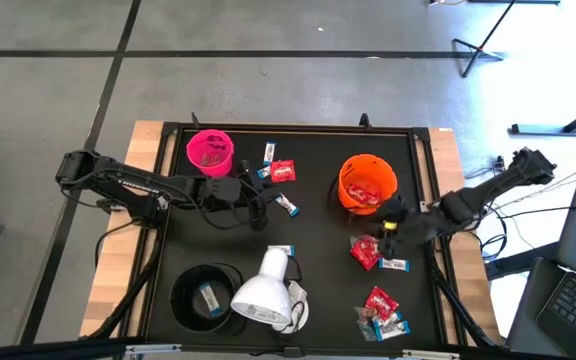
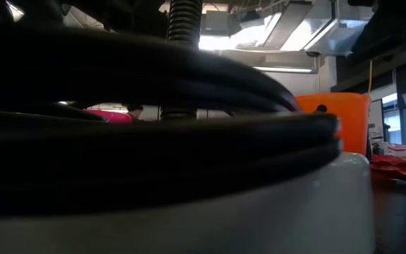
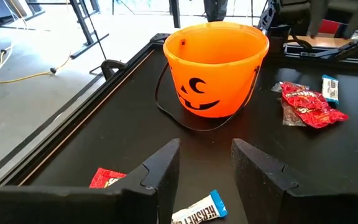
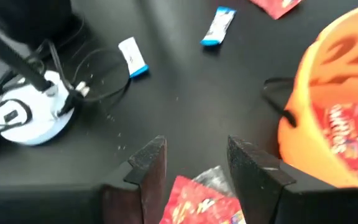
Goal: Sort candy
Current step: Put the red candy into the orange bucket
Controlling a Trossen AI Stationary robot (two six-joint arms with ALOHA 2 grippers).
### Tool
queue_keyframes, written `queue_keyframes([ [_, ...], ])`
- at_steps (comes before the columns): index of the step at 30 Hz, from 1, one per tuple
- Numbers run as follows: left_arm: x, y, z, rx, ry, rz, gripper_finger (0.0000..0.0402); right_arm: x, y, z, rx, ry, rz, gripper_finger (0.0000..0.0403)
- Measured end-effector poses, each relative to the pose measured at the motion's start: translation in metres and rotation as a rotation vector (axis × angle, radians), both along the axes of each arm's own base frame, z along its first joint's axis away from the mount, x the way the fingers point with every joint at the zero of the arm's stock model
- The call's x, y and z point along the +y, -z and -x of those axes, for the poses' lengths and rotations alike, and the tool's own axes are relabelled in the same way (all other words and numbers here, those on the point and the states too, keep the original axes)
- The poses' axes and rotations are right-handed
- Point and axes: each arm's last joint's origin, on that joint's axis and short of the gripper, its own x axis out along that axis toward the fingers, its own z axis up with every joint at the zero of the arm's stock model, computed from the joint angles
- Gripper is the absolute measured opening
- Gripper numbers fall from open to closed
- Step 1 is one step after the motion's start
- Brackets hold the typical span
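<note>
Left gripper [image 1: 264,205]: held open over a white-and-blue bar [image 3: 199,211].
Right gripper [image 1: 386,232]: held open above a red packet [image 4: 197,202], near the orange pumpkin bucket [image 1: 368,183].

pumpkin bucket [image 1: 367,181] R | small cup [image 1: 210,151] L | lamp [image 1: 265,290] front-ctr

Grey concrete floor [image 1: 268,30] with dark seams surrounds the table; tripod legs [image 1: 483,45] stand nearby.
</note>
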Motion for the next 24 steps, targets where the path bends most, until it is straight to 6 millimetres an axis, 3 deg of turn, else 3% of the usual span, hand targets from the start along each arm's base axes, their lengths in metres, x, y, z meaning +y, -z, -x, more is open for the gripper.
queue_keyframes([
  [12, 0.000, 0.000, 0.000, 0.000, 0.000, 0.000, 0.0136, 0.037, 0.045, -0.019, 0.194, 0.009, 0.041, 0.0165],
  [24, 0.000, 0.000, 0.000, 0.001, 0.000, 0.000, 0.0136, 0.047, 0.078, -0.032, 0.337, 0.039, 0.076, 0.0165],
])
